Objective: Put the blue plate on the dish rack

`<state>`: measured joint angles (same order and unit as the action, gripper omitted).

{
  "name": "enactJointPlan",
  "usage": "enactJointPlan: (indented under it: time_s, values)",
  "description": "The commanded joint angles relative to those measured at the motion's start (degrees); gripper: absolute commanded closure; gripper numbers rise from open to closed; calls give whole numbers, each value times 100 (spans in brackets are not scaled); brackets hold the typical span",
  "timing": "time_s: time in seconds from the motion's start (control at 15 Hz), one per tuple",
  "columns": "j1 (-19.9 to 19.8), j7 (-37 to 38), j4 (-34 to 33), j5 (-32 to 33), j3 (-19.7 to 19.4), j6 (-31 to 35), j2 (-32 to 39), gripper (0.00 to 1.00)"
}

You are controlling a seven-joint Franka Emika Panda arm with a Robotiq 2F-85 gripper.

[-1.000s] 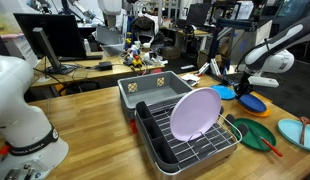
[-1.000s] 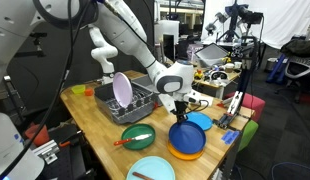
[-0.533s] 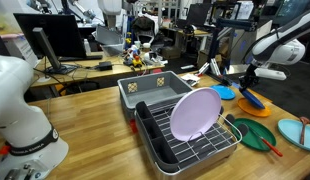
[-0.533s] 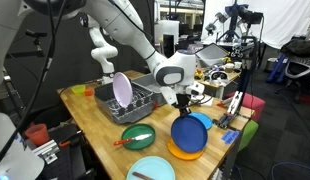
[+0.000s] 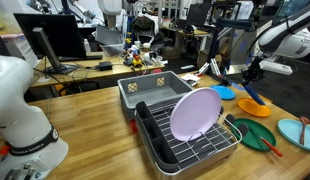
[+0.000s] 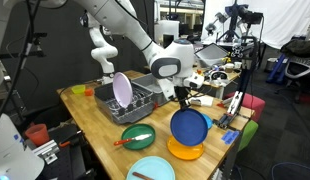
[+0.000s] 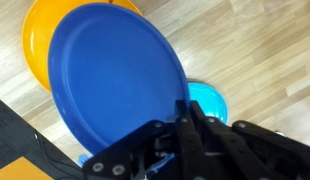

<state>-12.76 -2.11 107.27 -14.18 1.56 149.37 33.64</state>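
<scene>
The blue plate (image 6: 189, 128) hangs tilted from my gripper (image 6: 180, 97), which is shut on its rim, above the orange plate (image 6: 185, 151). In an exterior view the gripper (image 5: 252, 74) holds the plate (image 5: 251, 93) edge-on at the far right. In the wrist view the blue plate (image 7: 115, 70) fills the left-centre of the frame, with the gripper (image 7: 185, 112) clamped on its edge. The dish rack (image 5: 200, 155), chrome wire over a black tray, stands mid-table with the lavender plate (image 5: 195, 113) upright in it. The rack also shows in an exterior view (image 6: 140, 103).
A grey tub (image 5: 155, 90) stands behind the rack. An orange plate (image 5: 255, 106), a green plate with a utensil (image 5: 257, 133), a turquoise plate (image 5: 295, 132) and a bright blue plate (image 7: 207, 100) lie near the gripper. The table edge is close on that side.
My gripper has risen with the blue plate, lifting it off the orange plate and tilting it up. The rack and the other plates have not moved.
</scene>
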Motion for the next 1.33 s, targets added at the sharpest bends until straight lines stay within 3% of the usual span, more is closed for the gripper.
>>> enactJointPlan:
  time_s: [0.0,0.2,0.4,0.73,0.87,1.27]
  values:
    - [-122,-229,520,-368,164,343,-503,98]
    - [-180,-472,851,-736,377,471,-970,98]
    - [-269,-1096,1148,-1493,755,524,-1433,98]
    - [-126,-2349,1500,-3154,1058,508,-2148,98]
    - [-255,-2794,1624,-3848,1337,546,-2356,98]
    - [-100,-3770,1880,-5458,1469,935,-2784,98]
